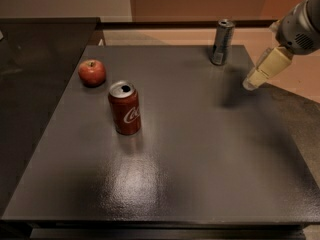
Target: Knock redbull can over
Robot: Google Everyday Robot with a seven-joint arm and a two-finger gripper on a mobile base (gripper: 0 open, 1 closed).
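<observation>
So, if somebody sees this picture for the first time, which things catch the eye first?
The red cola can stands upright left of the middle of the dark table, with a red apple farther back to its left. At the far edge a slim silver can stands upright, and the robot's pale claw hangs to its right, not touching it.

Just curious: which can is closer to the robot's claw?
The slim silver redbull can at the far edge; the gripper hangs beside it, the red can far off.
</observation>
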